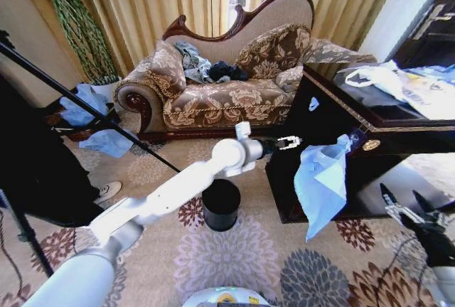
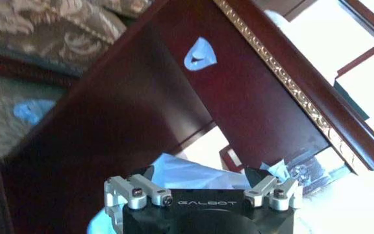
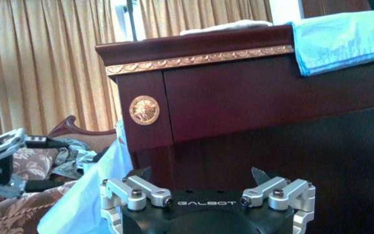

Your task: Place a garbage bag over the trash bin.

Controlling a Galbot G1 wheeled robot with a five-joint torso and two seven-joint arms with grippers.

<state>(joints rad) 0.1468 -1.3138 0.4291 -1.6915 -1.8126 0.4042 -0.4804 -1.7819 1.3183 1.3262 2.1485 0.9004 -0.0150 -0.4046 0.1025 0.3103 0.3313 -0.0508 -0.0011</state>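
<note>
Head view. The left arm reaches forward across the patterned carpet (image 1: pixel 234 257); the left gripper (image 1: pixel 288 142) hangs in the air beside the end of the dark wooden table (image 1: pixel 334 108), its fingers spread apart with nothing between them. The trash bin (image 1: pixel 221 205) — black, cylindrical, upright, unlined — stands on the carpet below the left forearm, between the sofa (image 1: pixel 220 87) and the robot. The garbage bag (image 1: pixel 323 182), pale blue, hangs from the near corner of the table down its dark side, well apart from the bin and just beyond the left gripper. The right gripper (image 1: pixel 409 204) sits low at the right edge, near the table's front, fingers parted and empty. Darker blue plastic sheets (image 1: pixel 89 119) lie on the floor left of the sofa.

Left wrist view. The left gripper (image 2: pixel 200 178) faces the table's dark side panel (image 2: pixel 141 112); both fingers (image 2: pixel 260 175) stand apart, and the pale blue garbage bag (image 2: pixel 194 170) shows between and beyond them, untouched.

Right wrist view. The right gripper (image 3: pixel 203 176) points at the table's corner post, which carries a gilt medallion (image 3: pixel 144 110). Its fingers are released. The garbage bag (image 3: pixel 89 195) hangs beside that post — the left gripper (image 3: pixel 2 163) appears farther off, before the sofa.
</note>
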